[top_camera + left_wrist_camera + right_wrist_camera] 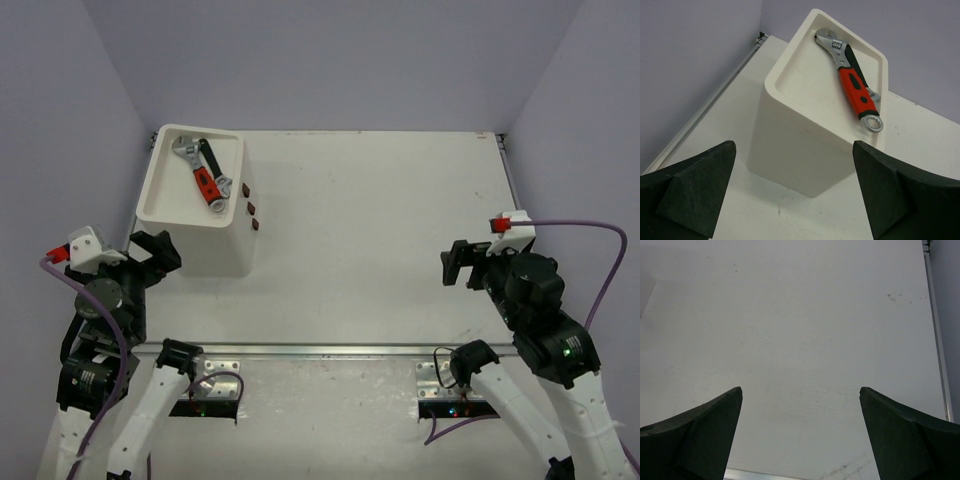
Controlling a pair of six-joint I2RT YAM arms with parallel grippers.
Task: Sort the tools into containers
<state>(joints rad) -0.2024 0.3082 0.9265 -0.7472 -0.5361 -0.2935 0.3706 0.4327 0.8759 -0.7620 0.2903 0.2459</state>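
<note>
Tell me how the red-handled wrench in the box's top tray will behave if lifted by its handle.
The red-handled wrench looks like rigid metal, so it should not flex. Its steel head probably outweighs the handle, so it may tip head-down. The black wrench lies against it and could shift.

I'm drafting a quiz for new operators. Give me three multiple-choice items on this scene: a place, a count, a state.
1. The red-handled adjustable wrench lies: A under the box; B in the white box's tray top; C in a drawer.
2. Dark-red knobs showing on the box: A one; B five; C three.
3. The left gripper and right gripper are: A open, empty; B shut; C holding wrenches.
Answers: B, it rests inside the tray rim; C, three show in the top view; A, fingers apart, nothing between.
</note>
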